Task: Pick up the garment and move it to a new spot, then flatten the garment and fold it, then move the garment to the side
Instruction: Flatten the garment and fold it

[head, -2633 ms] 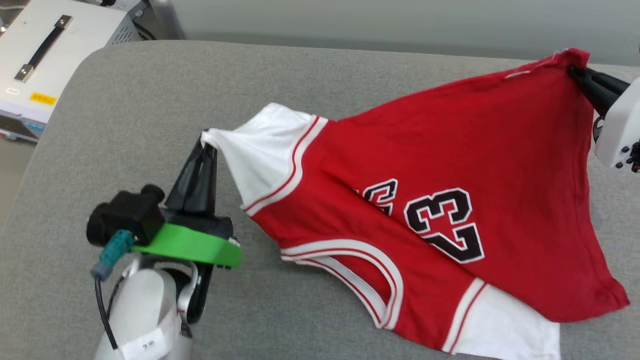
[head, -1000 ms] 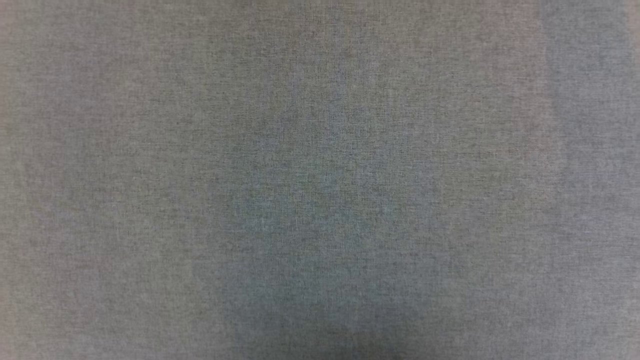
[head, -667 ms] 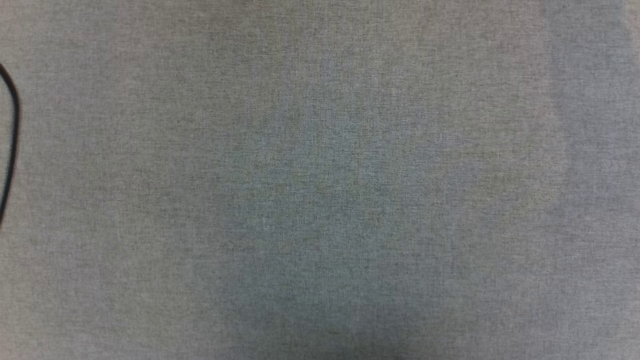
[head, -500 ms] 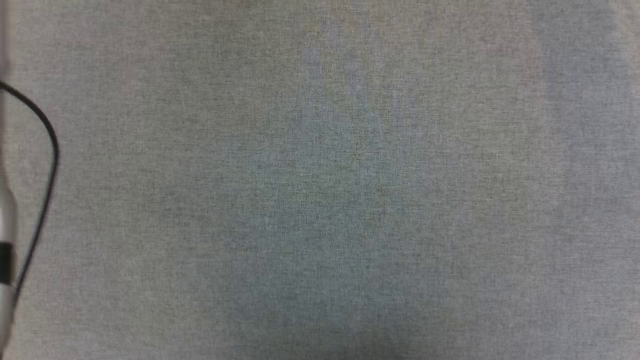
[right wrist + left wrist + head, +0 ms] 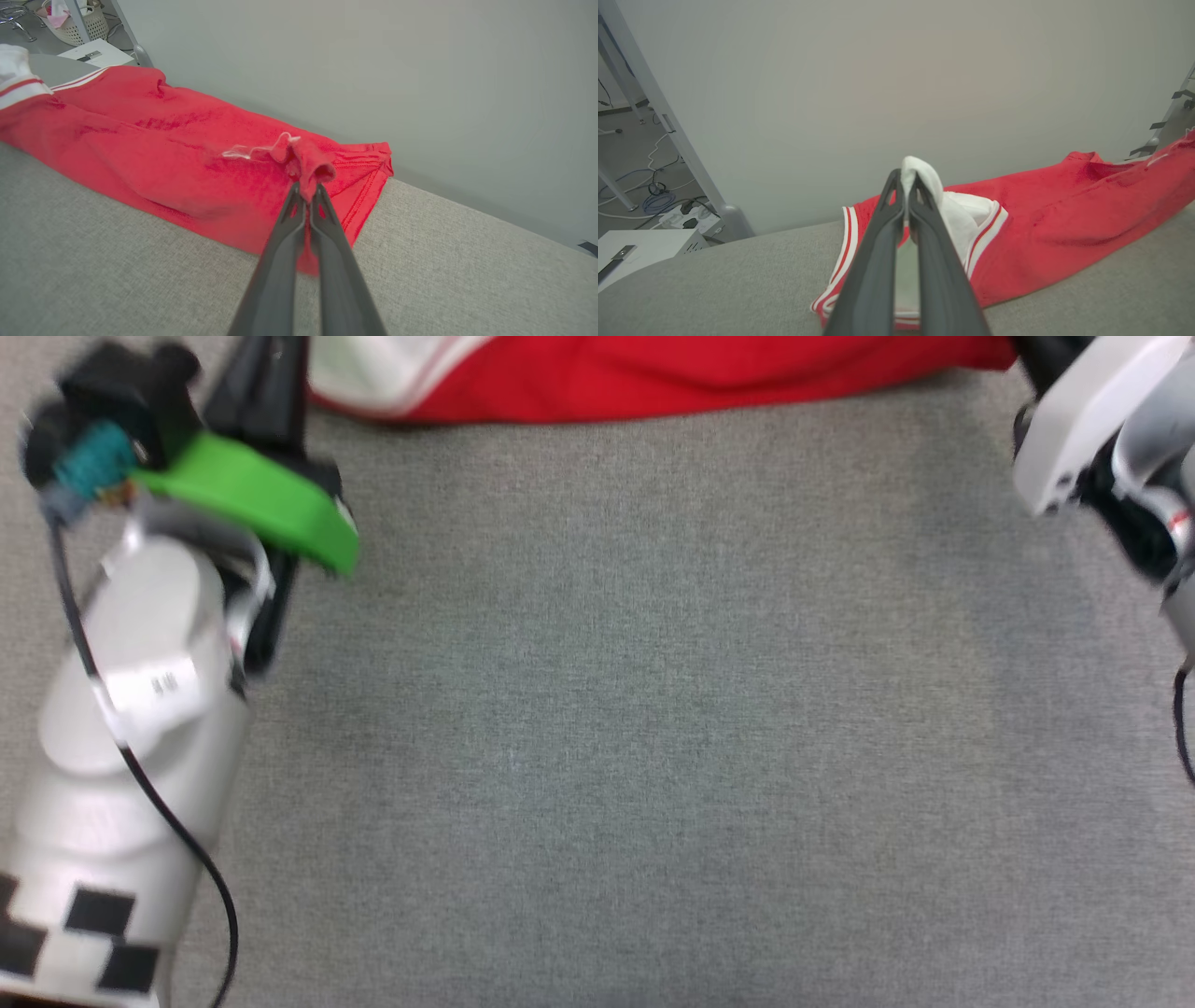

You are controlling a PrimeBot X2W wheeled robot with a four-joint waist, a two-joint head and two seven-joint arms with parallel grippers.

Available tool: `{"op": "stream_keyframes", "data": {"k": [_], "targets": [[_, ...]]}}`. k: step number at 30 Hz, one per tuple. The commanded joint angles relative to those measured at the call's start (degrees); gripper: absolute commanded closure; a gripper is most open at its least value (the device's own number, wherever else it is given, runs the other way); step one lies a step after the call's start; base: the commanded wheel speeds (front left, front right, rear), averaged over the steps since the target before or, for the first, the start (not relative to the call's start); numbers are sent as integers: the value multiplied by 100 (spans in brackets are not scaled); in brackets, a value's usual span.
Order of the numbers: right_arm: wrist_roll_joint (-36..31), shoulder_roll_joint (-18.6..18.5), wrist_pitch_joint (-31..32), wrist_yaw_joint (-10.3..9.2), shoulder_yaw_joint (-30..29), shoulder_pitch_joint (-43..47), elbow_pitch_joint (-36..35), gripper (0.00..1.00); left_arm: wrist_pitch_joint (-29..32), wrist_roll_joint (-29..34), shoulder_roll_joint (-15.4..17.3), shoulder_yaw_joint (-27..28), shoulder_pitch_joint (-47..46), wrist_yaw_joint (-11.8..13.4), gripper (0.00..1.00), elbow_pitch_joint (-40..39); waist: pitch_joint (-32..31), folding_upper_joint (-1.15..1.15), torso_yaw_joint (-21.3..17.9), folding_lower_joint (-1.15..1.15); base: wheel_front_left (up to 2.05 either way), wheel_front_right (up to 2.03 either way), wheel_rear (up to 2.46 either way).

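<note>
The garment (image 5: 653, 378) is held stretched between two forward-reaching arms, sagging onto the grey surface (image 5: 597, 728). A white sleeve is clamped at the left gripper (image 5: 906, 179) tips, a red hem corner (bunched) at the right gripper (image 5: 307, 190) tips.

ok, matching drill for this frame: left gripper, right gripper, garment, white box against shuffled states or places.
1 left gripper
2 right gripper
3 garment
4 white box

a shut on red cloth
b beyond the edge of the grey surface
c lying on the grey surface, held at two ends
d shut on the white sleeve

Pairs: 1-d, 2-a, 3-c, 4-b
</note>
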Motion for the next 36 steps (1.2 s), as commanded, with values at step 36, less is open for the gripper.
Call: {"op": "stream_keyframes", "data": {"k": [36], "targets": [[972,-858,-363,-2,-37,5126,-1137,100,77,-982,-159,-177,6000,758,100,-1150,-2874,0,7,0,0,0,0]]}}
